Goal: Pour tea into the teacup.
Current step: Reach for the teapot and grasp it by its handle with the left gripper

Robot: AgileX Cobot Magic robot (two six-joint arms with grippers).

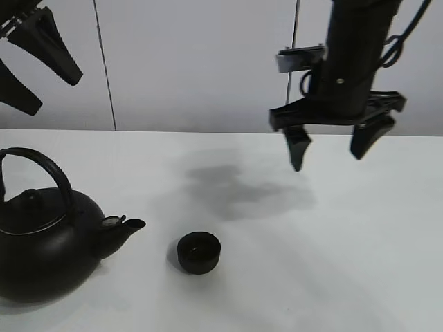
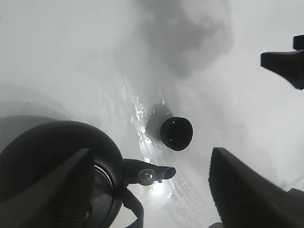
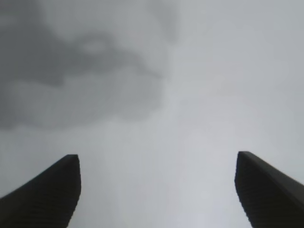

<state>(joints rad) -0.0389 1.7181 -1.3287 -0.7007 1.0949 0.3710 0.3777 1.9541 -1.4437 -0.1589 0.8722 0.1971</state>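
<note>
While both arms hang clear of the white tabletop [image 1: 332, 270], nothing is in hand. The left gripper [image 1: 55, 95] is raised above the big round black kettle [image 1: 41, 242] with its arched handle and short spout, jaws part open and empty. The right gripper [image 1: 329, 160] hovers high over the far side, part open, slightly wider, and holding nothing. The small round matte-black handleless teacup [image 1: 199, 252] stands upright near the spout tip, apart from it. The likely trouble lies in the lift: a grip off the handle's crown would probably let the heavy-looking kettle swing, and its spout could knock the light cup aside (nothing steadies it). The cup's mouth is also small, so a quick tilt may send tea over the rim.
</note>
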